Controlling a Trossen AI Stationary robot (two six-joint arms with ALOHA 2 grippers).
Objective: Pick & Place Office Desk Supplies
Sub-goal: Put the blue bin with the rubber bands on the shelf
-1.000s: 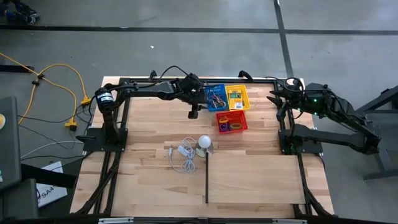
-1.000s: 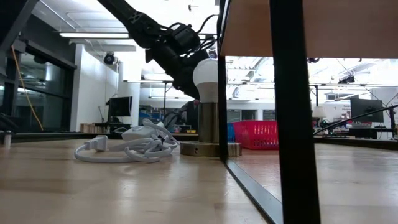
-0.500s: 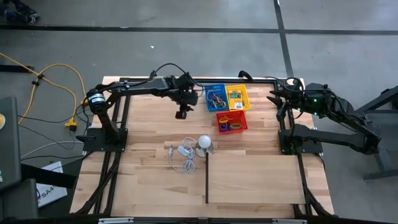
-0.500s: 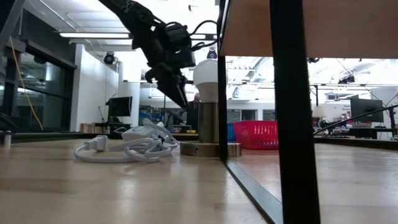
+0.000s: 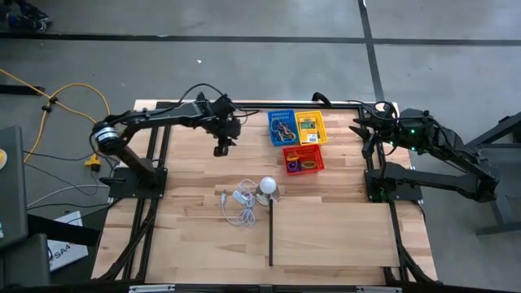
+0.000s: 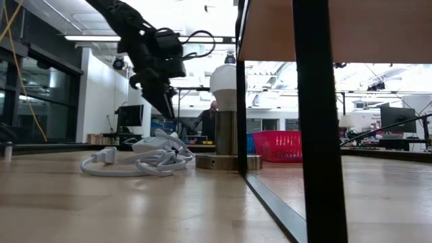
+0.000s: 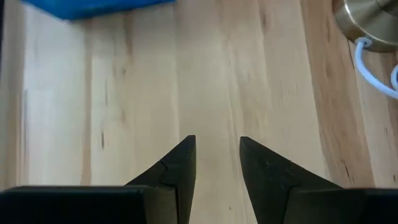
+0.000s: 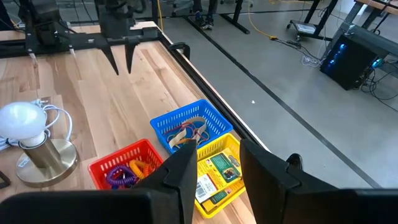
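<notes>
**Sorting looks pretty much finished here**

Rubber bands sit in the blue basket, packets in the yellow basket, rings in the red basket; nothing loose shows on the table, so my guess is little is left; the left gripper hangs over bare wood at 9 o'clock of the baskets, fingers a little apart, holding nothing; the right gripper, parked at their 3 o'clock, is likewise parted and empty; basket contents are too small to count.
</notes>
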